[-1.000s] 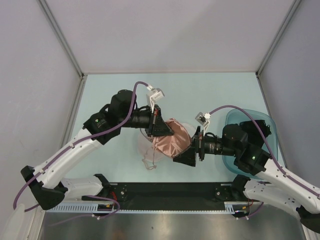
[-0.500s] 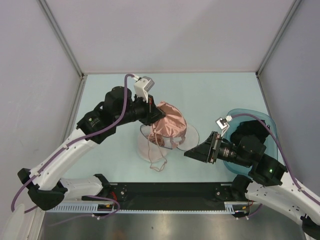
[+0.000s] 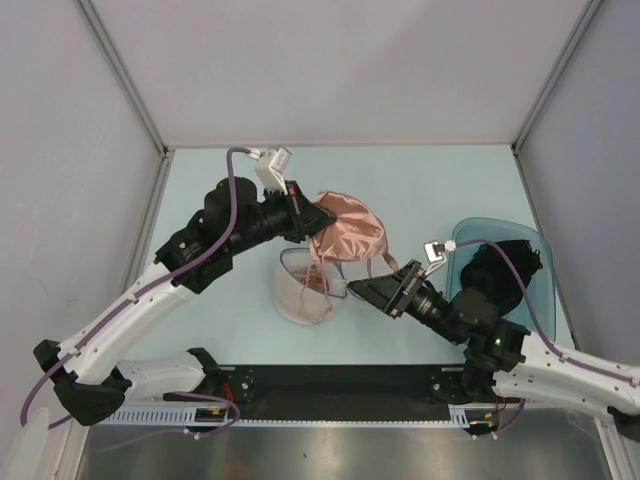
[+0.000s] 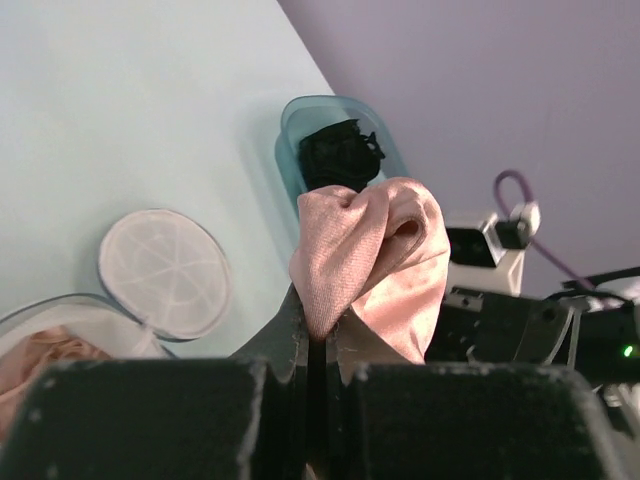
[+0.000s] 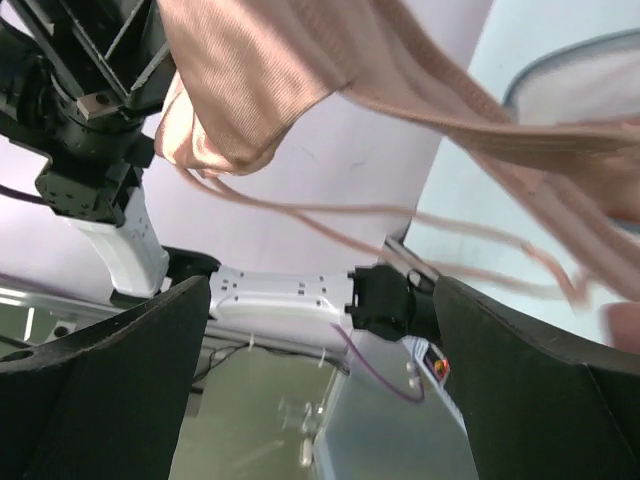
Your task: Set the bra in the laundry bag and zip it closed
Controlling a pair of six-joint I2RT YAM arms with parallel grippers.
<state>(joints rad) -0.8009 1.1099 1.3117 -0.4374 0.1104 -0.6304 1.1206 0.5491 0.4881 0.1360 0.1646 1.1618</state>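
Salmon satin bra hangs above the laundry bag, pinched in my left gripper. My right gripper, jaws spread, sits beside the bag.

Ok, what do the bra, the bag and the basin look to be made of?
The bra looks like pink satin-type fabric: shiny, draping in soft folds. The bag looks like fine white mesh, probably synthetic: semi-sheer, with faint ribs across its round half. The basin looks like translucent teal plastic, apparently rigid and smooth: the black garment inside shows through its wall.
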